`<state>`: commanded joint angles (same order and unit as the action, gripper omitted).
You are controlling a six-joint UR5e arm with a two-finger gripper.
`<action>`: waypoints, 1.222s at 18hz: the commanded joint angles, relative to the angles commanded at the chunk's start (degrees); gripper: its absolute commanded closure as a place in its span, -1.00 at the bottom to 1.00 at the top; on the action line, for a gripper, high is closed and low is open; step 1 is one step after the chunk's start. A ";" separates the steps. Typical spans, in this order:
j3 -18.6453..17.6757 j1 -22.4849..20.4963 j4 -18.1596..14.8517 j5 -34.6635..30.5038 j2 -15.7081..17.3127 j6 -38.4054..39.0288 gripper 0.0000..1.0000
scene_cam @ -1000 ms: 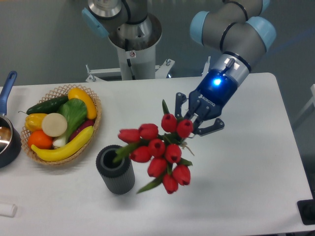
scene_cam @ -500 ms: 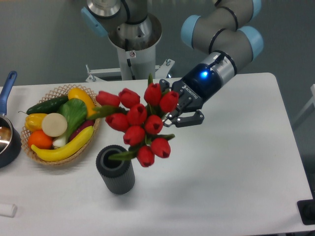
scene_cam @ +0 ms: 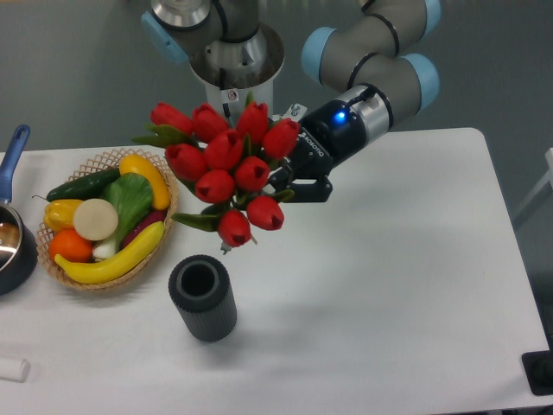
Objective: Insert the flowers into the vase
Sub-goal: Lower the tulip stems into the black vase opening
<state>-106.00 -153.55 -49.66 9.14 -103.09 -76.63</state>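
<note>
The gripper (scene_cam: 289, 177) grasps the flowers (scene_cam: 223, 171) in the air above the vase (scene_cam: 202, 297), whose mouth holds nothing.

flowers (scene_cam: 223, 164): glossy, plastic-looking red heads, matt green leaves | vase (scene_cam: 202, 297): matt dark grey, ribbed wall | gripper (scene_cam: 292, 177): black, dull sheen | basket (scene_cam: 164, 216): woven wicker, rough | fruit and vegetables (scene_cam: 104, 229): smooth, shiny plastic look | table (scene_cam: 406, 285): smooth matt white
</note>
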 joint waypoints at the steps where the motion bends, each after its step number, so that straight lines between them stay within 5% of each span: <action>1: 0.09 0.53 0.00 0.00 -0.96 -0.79 0.56; 22: -0.09 3.08 0.00 -1.32 -7.21 -4.93 0.56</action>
<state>-106.08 -150.47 -49.66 7.82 -110.30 -81.56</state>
